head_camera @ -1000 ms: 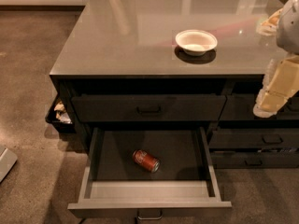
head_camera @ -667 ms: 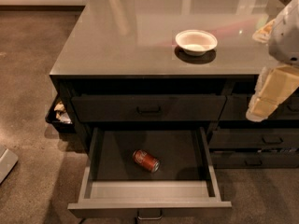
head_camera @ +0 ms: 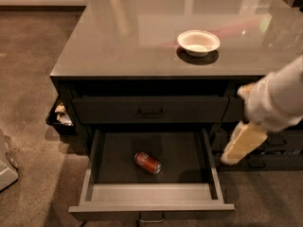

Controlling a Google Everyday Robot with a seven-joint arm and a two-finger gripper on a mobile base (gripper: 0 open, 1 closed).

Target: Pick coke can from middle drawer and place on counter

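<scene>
The coke can (head_camera: 147, 162) lies on its side on the dark floor of the open middle drawer (head_camera: 151, 194), near its centre. The counter (head_camera: 142, 37) tops the dark cabinet above it. My gripper (head_camera: 242, 143) hangs at the right, in front of the right-hand drawer fronts, just right of the open drawer's right wall and above can height. It is apart from the can and holds nothing that shows.
A white bowl (head_camera: 198, 42) sits on the counter at the right. A closed top drawer (head_camera: 150, 109) with a bar handle is above the open one. A dark bin with crumpled trash (head_camera: 60, 116) stands at the cabinet's left. A pale object (head_camera: 5, 164) is on the floor at far left.
My arm and gripper have moved down and to the left, from beside the counter's edge to level with the open drawer. The can and bowl have not moved.
</scene>
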